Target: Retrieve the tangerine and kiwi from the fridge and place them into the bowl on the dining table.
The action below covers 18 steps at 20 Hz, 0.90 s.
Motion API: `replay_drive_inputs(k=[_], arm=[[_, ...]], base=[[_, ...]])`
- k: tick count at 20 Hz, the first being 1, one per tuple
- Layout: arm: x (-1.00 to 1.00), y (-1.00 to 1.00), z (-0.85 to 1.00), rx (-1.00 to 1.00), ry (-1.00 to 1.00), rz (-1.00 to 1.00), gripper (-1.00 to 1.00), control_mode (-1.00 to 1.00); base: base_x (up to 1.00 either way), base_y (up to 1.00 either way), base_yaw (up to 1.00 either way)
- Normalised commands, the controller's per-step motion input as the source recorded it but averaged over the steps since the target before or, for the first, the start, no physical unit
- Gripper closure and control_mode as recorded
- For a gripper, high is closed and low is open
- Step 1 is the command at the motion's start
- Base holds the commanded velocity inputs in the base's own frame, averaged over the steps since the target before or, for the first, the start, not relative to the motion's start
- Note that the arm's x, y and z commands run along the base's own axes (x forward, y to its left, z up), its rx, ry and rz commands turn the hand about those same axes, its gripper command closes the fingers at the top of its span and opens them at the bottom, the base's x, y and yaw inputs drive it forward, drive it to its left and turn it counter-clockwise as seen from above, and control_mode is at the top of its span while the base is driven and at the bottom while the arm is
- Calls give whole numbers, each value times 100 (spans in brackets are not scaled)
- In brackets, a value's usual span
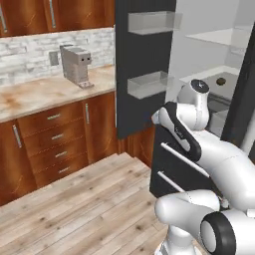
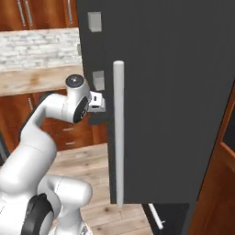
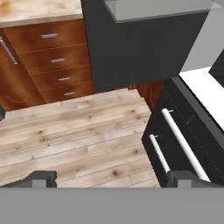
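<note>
Fingers [image 3: 111,178] spread wide, holding nothing, aimed at the floor beside the open fridge [image 1: 142,64], ready to reach for fruit.

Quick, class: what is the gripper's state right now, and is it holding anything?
Gripper: open, jaws wide apart, holding nothing; it points down at the wood floor beside the fridge drawers.

Grey coffee machine [image 1: 76,65] upper left on marbled wall counter [image 1: 35,92], pale brick backsplash [image 1: 30,55] behind, reddish wood drawers [image 1: 55,142] below (four bar handles), plank floor [image 1: 84,199] lower left.
</note>
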Motion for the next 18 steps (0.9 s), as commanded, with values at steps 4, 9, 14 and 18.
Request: replay_drive_inputs(k=[4, 9, 14, 18], arm=[[0, 0, 0, 0, 0, 0, -100, 100], [0, 0, 0, 0, 0, 0, -100, 100], [0, 0, 0, 0, 0, 0, -100, 100], [0, 0, 0, 0, 0, 0, -100, 100]], base=[[71, 11, -50], [66, 8, -55], [66, 28, -58], [58, 39, -63]])
